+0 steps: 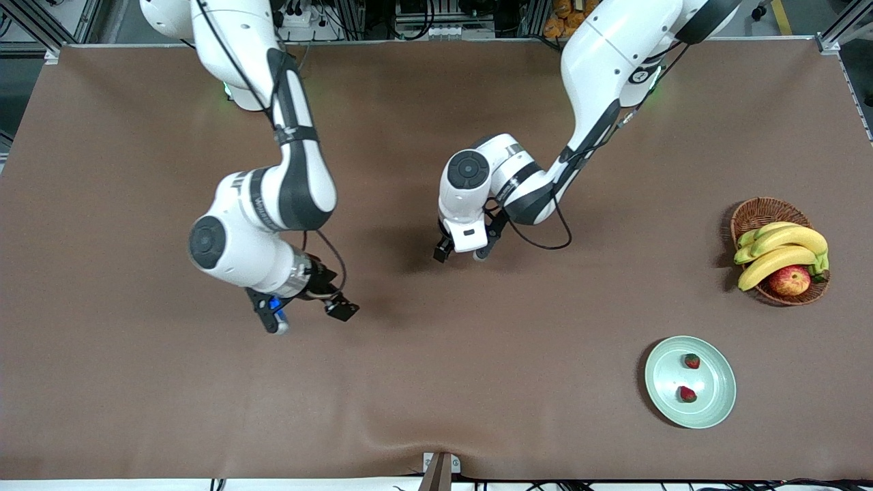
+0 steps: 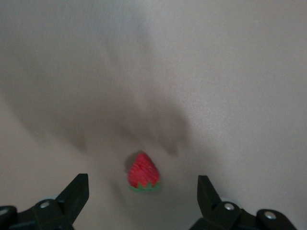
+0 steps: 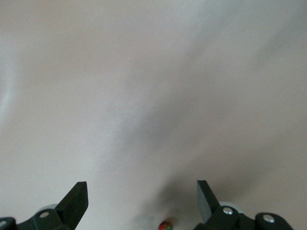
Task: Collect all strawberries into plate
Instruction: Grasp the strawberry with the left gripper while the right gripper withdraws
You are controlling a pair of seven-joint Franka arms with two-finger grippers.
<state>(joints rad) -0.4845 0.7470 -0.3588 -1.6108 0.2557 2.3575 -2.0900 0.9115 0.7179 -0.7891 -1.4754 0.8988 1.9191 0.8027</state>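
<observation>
Strawberry count: three visible in total. Two strawberries sit in the plate [image 1: 690, 382], one [image 1: 692, 361] farther from the front camera, one [image 1: 687, 393] nearer to it, apart from each other, neither touching the rim. The third strawberry [image 2: 142, 173] shows only in the left wrist view: lying on the bare brown table [image 1: 409, 382], tip pointing away from the fingers, green cap toward them, between the two fingertips' lines but not touching either. In the front view it is hidden under the left arm's wrist.

Plate: one, pale mint-green, round, at the left arm's end of the table, near the front-camera edge.

Left gripper [image 1: 462, 254]: low over mid-table, over the third strawberry, jaws apart, nothing held. Both black fingers [image 2: 76, 191] show in its wrist view, spread wide.

Right gripper [image 1: 310, 317]: over bare table toward the right arm's end, jaws apart, empty. Its wrist view shows only tabletop plus a small red-green blob [image 3: 166, 225] at the frame edge; cannot tell what it is.

Basket [image 1: 762, 213]: one, brown wicker, farther from the front camera than the plate, same end of the table. Holds one bunch of bananas [image 1: 781, 249] (at least three yellow ones, green stems) and one red-yellow apple [image 1: 790, 279], touching the bananas.
</observation>
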